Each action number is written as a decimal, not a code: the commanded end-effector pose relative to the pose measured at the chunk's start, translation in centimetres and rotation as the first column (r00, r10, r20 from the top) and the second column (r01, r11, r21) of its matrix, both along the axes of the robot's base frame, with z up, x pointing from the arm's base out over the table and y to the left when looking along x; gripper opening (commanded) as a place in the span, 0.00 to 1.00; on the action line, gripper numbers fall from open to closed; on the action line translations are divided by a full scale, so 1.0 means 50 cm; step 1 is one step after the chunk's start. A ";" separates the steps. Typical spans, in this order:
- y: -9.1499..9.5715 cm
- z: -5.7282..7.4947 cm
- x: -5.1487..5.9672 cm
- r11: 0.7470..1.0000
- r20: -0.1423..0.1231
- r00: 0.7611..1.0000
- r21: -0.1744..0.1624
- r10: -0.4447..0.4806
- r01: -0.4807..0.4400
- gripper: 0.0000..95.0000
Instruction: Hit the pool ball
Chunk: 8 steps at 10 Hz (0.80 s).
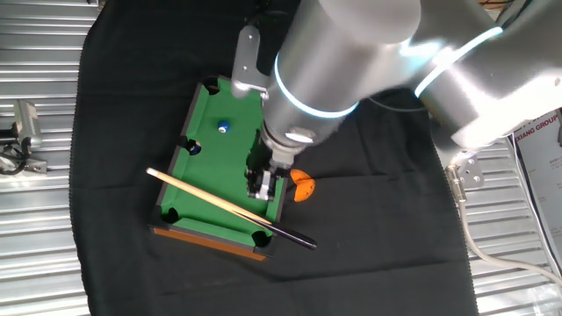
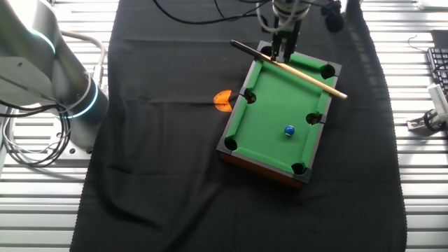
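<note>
Cue (image 2: 294, 70) lies diagonally across table (image 2: 269, 140), clear of pool ball (image 2: 289, 130).

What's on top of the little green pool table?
On the toy pool table sits one small light-blue ball, and a wooden cue stick lies across one end. In the other view, the arm hides part of the felt.

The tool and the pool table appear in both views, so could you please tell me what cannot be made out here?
- Tool: in one fixed view the arm covers most of it; whether it grips the cue is too small to tell.
- Tool in the other fixed view: top cut off by the frame edge.
- Pool ball: markings too small.
</note>
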<state>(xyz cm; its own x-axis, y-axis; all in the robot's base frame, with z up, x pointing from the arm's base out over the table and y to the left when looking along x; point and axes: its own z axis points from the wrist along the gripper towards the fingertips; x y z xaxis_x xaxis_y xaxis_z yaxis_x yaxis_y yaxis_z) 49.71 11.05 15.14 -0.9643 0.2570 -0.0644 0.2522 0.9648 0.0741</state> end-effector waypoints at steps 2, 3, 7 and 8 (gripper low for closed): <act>0.013 -0.003 -0.008 1.000 0.005 1.000 0.000 -0.002 0.002 0.00; 0.020 -0.004 -0.013 1.000 0.005 1.000 -0.003 -0.002 0.002 0.00; 0.039 -0.006 -0.025 1.000 0.008 1.000 -0.001 -0.002 0.002 0.00; 0.047 -0.009 -0.029 1.000 0.009 1.000 -0.002 -0.002 0.002 0.00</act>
